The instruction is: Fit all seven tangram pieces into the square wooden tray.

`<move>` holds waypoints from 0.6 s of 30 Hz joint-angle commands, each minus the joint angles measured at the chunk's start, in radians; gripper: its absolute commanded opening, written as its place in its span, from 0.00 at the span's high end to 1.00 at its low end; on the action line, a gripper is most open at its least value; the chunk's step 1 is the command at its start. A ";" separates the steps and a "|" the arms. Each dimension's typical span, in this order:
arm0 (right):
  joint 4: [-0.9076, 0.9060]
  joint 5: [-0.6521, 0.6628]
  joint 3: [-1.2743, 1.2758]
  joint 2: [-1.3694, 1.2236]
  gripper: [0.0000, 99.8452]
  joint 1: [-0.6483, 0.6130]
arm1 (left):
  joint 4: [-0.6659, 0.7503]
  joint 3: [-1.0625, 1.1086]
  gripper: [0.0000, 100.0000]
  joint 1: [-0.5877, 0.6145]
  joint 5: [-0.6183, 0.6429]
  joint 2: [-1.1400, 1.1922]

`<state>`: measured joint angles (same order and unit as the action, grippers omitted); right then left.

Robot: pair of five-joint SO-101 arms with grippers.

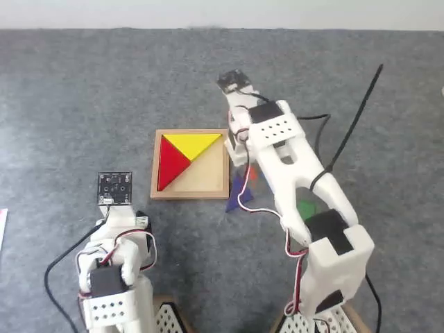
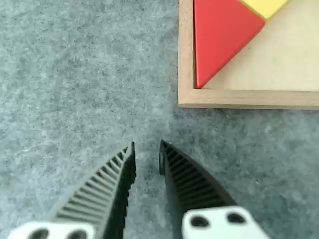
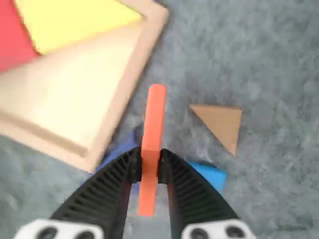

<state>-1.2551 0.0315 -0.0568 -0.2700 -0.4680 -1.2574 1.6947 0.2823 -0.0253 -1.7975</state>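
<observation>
Right gripper (image 3: 148, 162): jaws clamped on orange piece (image 3: 152, 124), held on edge, just outside tray (image 3: 130, 94) rim.
Right wrist view: blue piece (image 3: 209, 175) on carpet (image 3: 269, 59) close beside gripper; brown triangle (image 3: 220, 123) farther out, apart from tray.
Left gripper (image 2: 147, 154): narrow gap, nothing held, over carpet near tray corner, not touching it.
High view: red triangle (image 1: 172, 165) and yellow triangle (image 1: 191, 143) seated in tray, edges touching; purple piece (image 1: 238, 195) and green piece (image 1: 306, 207) on carpet by right arm (image 1: 298, 173).
</observation>
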 commanded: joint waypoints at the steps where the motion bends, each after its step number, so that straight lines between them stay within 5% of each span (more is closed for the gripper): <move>1: 0.004 -0.112 -0.138 -0.033 0.98 -0.012 | -0.005 -0.012 0.92 -0.005 0.000 -0.020; 18: -0.085 -0.206 -0.442 -0.297 0.98 -0.111 | -0.005 -0.012 0.92 -0.005 0.000 -0.020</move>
<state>-1.3334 -0.1603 -0.4404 -0.5754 -0.5785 -1.2574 1.6947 0.2823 -0.0253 -1.7975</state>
